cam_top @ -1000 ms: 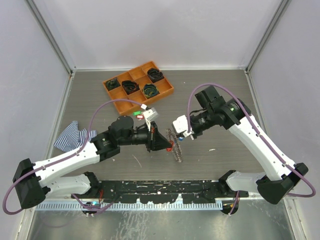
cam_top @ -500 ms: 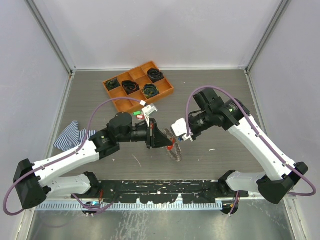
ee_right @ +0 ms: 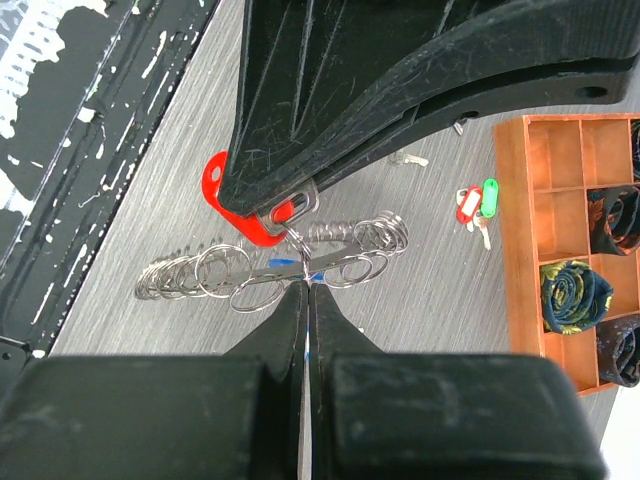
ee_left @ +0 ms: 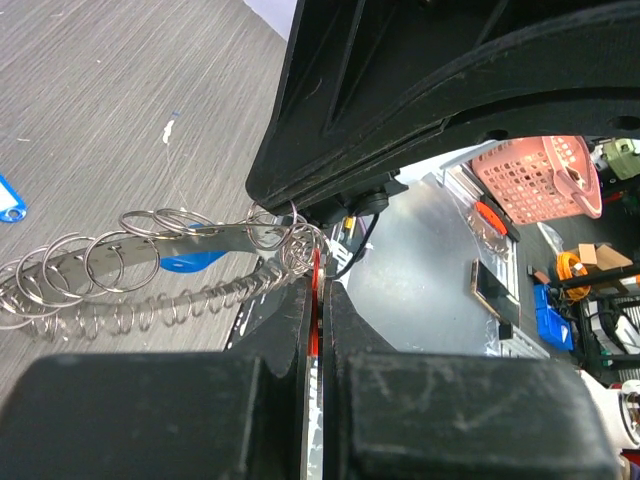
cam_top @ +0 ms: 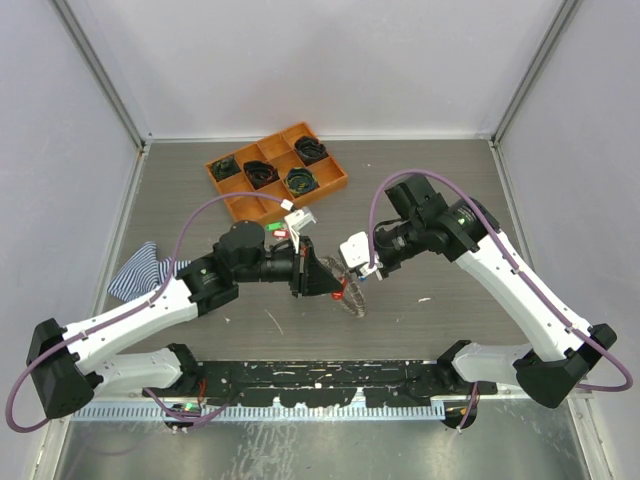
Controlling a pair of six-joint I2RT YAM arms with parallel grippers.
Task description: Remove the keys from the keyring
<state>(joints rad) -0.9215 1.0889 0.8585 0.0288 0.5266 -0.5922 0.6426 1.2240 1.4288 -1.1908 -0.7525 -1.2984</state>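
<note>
Seeing both arms nose to nose over the middle of the table, with the keyring strung between the two tips. Left gripper is clamped shut. In its wrist view a thin red edge sits pinched between the fingers, and the right wrist view shows that as the red-tagged key hanging out of the left tip. Right gripper is also closed, tips meeting right at the ring, with a blue sliver showing between them. That looks like the blue-tagged key, and the keyring's silver band runs along the row of small wire rings. I read the key as lying on the table below, but it's a tight view. The ring's loops fan away from the pinch point. I can't tell whether the low end touches the table.

Two loose keys, one red tag and one green, lie on the wood between the grippers and the orange tray. The tray sits at the far side with black coiled bundles in its compartments. A striped cloth is off to the left, beside the left arm.
</note>
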